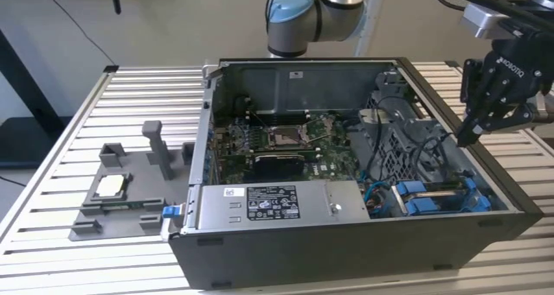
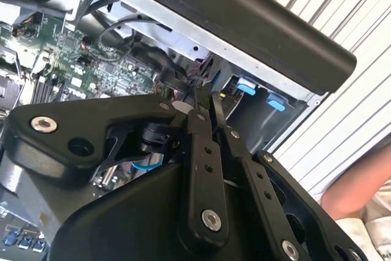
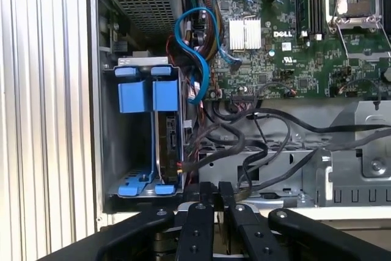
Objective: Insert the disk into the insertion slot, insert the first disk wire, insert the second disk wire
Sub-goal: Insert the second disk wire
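Disk (image 1: 437, 198) is home, by the look of it: blue-framed and seated on edge in the slot (image 3: 107, 151), at the four o'clock corner of the computer case (image 1: 259, 249) in the exterior view. So the first step reads as done, and it's the wires now.

The gripper (image 1: 468, 138) hangs at three o'clock, just above the case's side wall. Its fingers (image 3: 200, 212) are drawn together in both wrist views; whether anything thin is pinched between them, I can't tell.

Black cables (image 3: 244, 148) loop loose just beside the disk, and a blue cable (image 3: 197, 53) curls between the disk and the motherboard (image 3: 293, 41).

To do this well, I'd say grip the plug close behind its head so it can't wobble. Square it to the disk's socket and push straight in. Keep those slack loops from snagging the fingertips. Tight quarters, too, with the wall so near.
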